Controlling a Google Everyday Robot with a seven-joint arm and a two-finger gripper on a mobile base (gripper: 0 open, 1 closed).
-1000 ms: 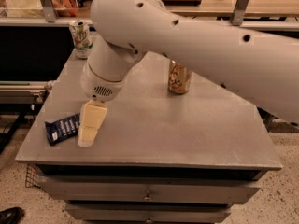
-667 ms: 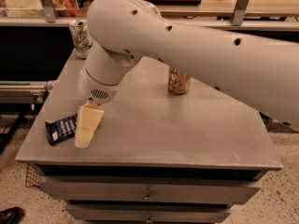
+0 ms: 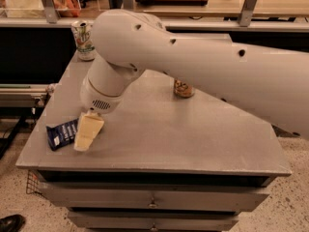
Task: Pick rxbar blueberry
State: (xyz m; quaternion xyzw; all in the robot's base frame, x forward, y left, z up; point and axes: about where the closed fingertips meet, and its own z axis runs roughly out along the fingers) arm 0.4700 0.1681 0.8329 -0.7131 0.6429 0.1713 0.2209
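Here, a navy snack bar (image 3: 62,133) lies flat at the gray table's (image 3: 193,139) near left corner, with the robot's cream gripper (image 3: 88,132) at its right end, grip impossible to tell. A brown can (image 3: 183,88) stands mid-table, a white-green can (image 3: 83,40) at the far left corner.

Your white arm (image 3: 207,66) reaches in from the right, bends at the wrist (image 3: 104,88), and points your cream gripper (image 3: 88,132) downward at lower left

The gripper (image 3: 84,140) hangs at the table's (image 3: 193,139) front-left corner, beside the rxbar blueberry (image 3: 60,133); a white-green can (image 3: 84,40) stands back-left.
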